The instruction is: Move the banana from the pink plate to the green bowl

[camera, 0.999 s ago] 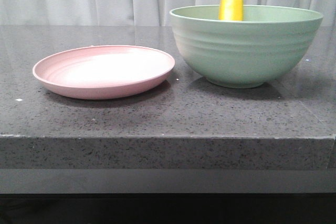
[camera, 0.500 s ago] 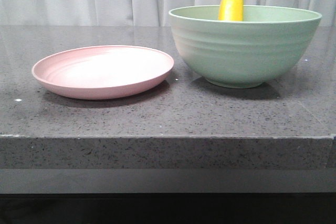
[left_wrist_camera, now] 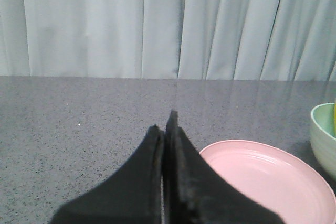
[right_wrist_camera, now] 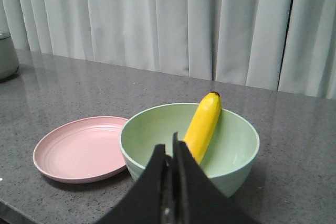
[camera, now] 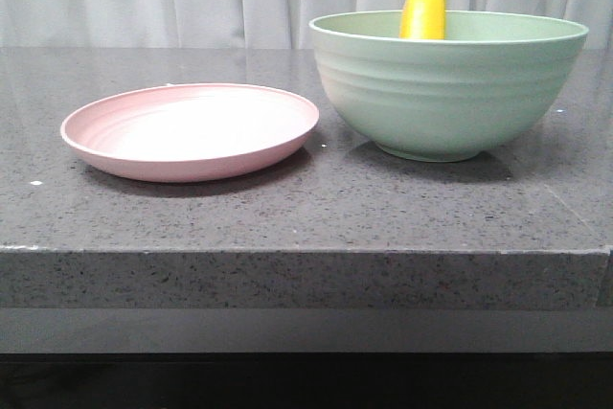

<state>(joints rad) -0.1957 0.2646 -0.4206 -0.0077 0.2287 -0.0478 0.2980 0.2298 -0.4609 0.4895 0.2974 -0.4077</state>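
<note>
We record a dark speckled tabletop (camera: 287,217) carrying the green bowl (camera: 448,83) to the right and, just beside it, the pink plate (camera: 190,129) — bare, apart from the bowl. The banana (camera: 422,9) stands propped inside the bowl, its tip above the rim. The left pincer (left_wrist_camera: 166,145) and right pincer (right_wrist_camera: 170,166) — each with fingers pressed together, gripping nothing.

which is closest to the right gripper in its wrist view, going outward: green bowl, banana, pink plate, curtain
1. green bowl, its near rim just past the shut right gripper
2. banana, leaning inside the bowl on its far wall
3. pink plate, off beside the bowl
4. curtain, behind the counter's far edge
</note>
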